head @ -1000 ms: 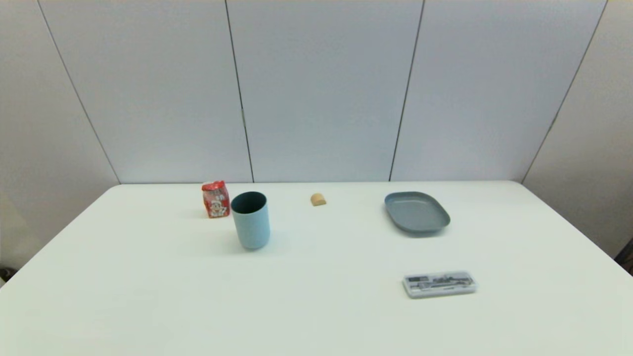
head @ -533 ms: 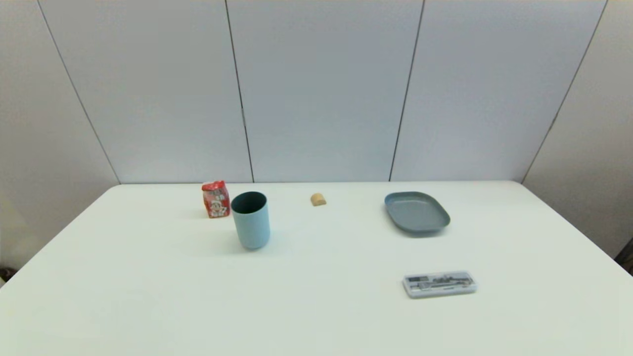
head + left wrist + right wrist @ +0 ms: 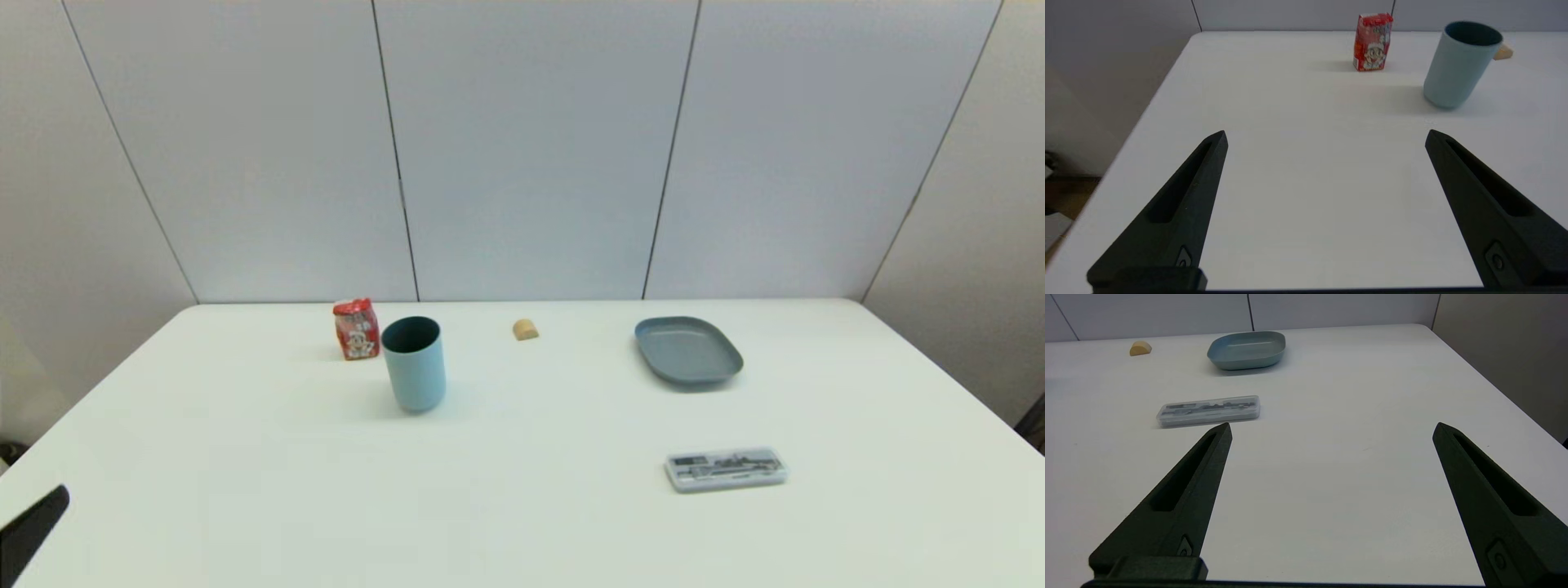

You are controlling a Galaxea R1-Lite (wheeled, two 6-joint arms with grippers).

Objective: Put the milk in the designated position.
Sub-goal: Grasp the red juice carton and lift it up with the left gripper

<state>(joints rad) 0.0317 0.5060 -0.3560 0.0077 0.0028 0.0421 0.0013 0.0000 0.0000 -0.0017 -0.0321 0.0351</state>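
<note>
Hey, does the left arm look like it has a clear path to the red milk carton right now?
Probably yes. The left gripper is open over bare table, and the milk stands upright straight ahead. The blue cup stands apart, off to one side.

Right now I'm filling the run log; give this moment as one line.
left tool: open, empty, near table edge | right tool: open, parked | small red milk carton: upright, untouched, beside light-blue cylindrical cup

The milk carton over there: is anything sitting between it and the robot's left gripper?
Nothing visible. The left gripper, open at the table's near-left corner, has bare table up to the milk. The blue cup stands off to the carton's right, nearer the robot.
</note>
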